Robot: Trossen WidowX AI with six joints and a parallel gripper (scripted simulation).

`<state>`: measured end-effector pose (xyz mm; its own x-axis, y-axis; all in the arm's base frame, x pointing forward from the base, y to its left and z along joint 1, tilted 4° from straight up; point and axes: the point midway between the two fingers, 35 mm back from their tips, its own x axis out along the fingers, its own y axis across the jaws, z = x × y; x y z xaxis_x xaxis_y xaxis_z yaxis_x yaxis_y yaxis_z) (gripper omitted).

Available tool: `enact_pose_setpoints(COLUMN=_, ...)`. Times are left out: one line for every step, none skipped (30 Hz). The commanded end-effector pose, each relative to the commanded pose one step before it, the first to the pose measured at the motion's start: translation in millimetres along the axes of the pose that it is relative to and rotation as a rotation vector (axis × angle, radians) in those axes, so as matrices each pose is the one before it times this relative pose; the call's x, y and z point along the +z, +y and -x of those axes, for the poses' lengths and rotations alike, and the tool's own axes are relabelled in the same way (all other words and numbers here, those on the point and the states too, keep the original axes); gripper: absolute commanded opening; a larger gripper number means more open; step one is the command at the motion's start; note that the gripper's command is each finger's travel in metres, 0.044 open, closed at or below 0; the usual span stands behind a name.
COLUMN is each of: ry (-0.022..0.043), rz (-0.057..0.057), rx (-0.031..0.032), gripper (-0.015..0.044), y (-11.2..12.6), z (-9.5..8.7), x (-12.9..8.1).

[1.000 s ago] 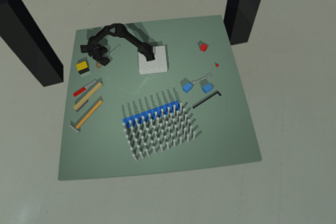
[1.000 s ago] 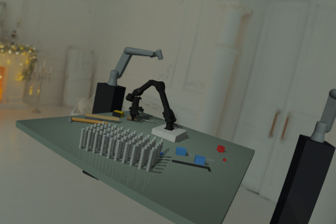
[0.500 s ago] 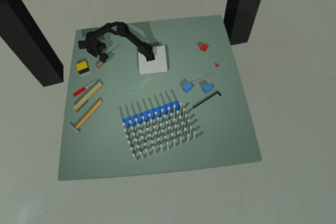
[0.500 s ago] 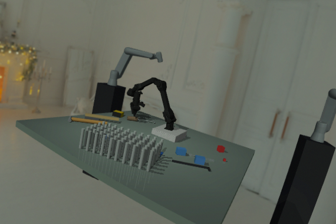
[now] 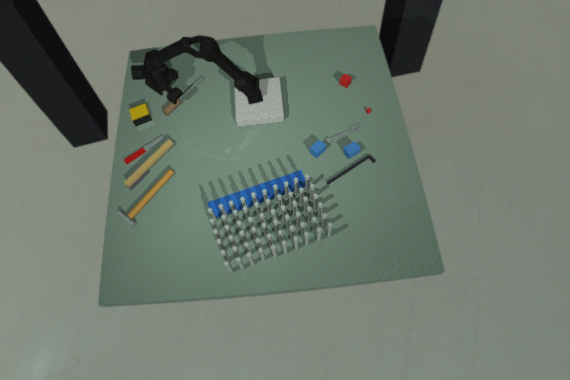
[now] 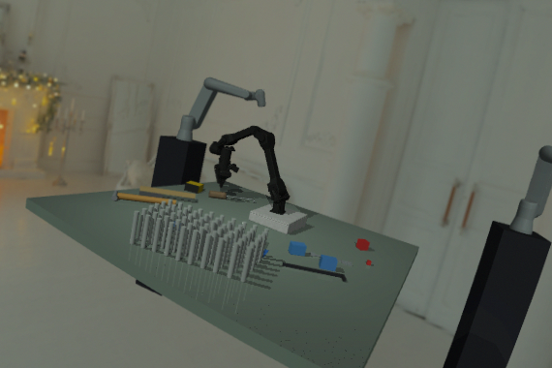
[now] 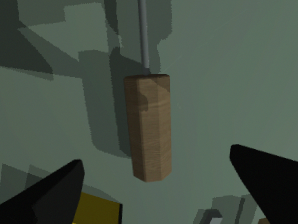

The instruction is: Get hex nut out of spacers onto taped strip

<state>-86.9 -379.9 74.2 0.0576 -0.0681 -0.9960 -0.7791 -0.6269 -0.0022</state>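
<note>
My gripper [image 5: 173, 97] [image 6: 224, 180] [image 7: 158, 159] is open and empty at the back left of the table. It hangs just above a tool with a wooden handle [image 5: 169, 108] [image 6: 217, 194] [image 7: 152, 125] and a thin metal shaft [image 5: 194, 84] [image 7: 141, 16]. The tool lies flat on the table, and in the wrist view its handle lies between my spread fingers without touching them. The field of standing grey spacers [image 5: 272, 219] [image 6: 194, 239] is at the front middle. The blue taped strip [image 5: 250, 197] runs along its near-robot side. I cannot make out the hex nut in any view.
A yellow and black block [image 5: 140, 113] [image 6: 194, 186] lies beside the tool. A red screwdriver [image 5: 142, 150], a wooden dowel [image 5: 150, 162] and a hammer [image 5: 147, 195] lie to the left. An Allen key [image 5: 350, 168], two blue blocks [image 5: 317, 148] [image 5: 352, 149], a wrench [image 5: 342, 133] and a red cube [image 5: 345, 80] lie to the right.
</note>
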Motion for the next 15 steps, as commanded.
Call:
enact_pose_setpoints(ry=0.00053, rz=0.0061, rx=0.00044, gripper=0.0440, y=0.07, z=0.76, x=0.00)
enact_pose_setpoints(ry=0.00000, rz=0.0000, rx=0.00000, gripper=0.0440, y=0.00, z=0.00, x=0.00)
enact_pose_setpoints(ry=0.00000, rz=0.0000, rx=0.00000, gripper=0.0440, y=0.00, z=0.00, x=0.00)
enact_pose_setpoints(ry=0.00000, rz=0.0000, rx=0.00000, gripper=0.0440, y=0.00, z=0.00, x=0.00)
enact_pose_setpoints(ry=0.00000, rz=0.0000, rx=0.00000, gripper=0.0440, y=0.00, z=0.00, x=0.00)
enact_pose_setpoints(ry=0.00000, rz=0.0000, rx=0.00000, gripper=0.0440, y=0.00, z=0.00, x=0.00)
enact_pose_setpoints(ry=0.00000, rz=0.0000, rx=0.00000, gripper=0.0440, y=0.00, z=0.00, x=0.00)
enact_pose_setpoints(ry=-0.01339, rz=-0.0018, rx=0.00909, gripper=0.0440, y=-0.43, z=-0.07, x=-0.24)
enact_pose_setpoints(ry=-0.03920, rz=-0.0054, rx=0.02860, gripper=0.0440, y=-1.21, z=0.06, x=-0.77)
enact_pose_setpoints(ry=-0.06192, rz=-0.0089, rx=0.05201, gripper=0.0440, y=-1.76, z=1.02, x=-1.44)
enact_pose_setpoints(ry=-0.06845, rz=-0.0109, rx=0.06943, gripper=0.0440, y=-1.66, z=2.77, x=-1.94)
enact_pose_setpoints(ry=-0.05141, rz=-0.0096, rx=0.06293, gripper=0.0440, y=-0.92, z=3.61, x=-1.70)
enact_pose_setpoints(ry=-0.02835, rz=-0.0061, rx=0.03988, gripper=0.0440, y=-0.29, z=2.73, x=-1.03)
enact_pose_setpoints(ry=-0.00902, rz=-0.0021, rx=0.01363, gripper=0.0440, y=-0.04, z=1.00, x=-0.34)
enact_pose_setpoints(ry=0.00000, rz=0.0000, rx=0.00000, gripper=0.0440, y=0.00, z=0.00, x=0.00)
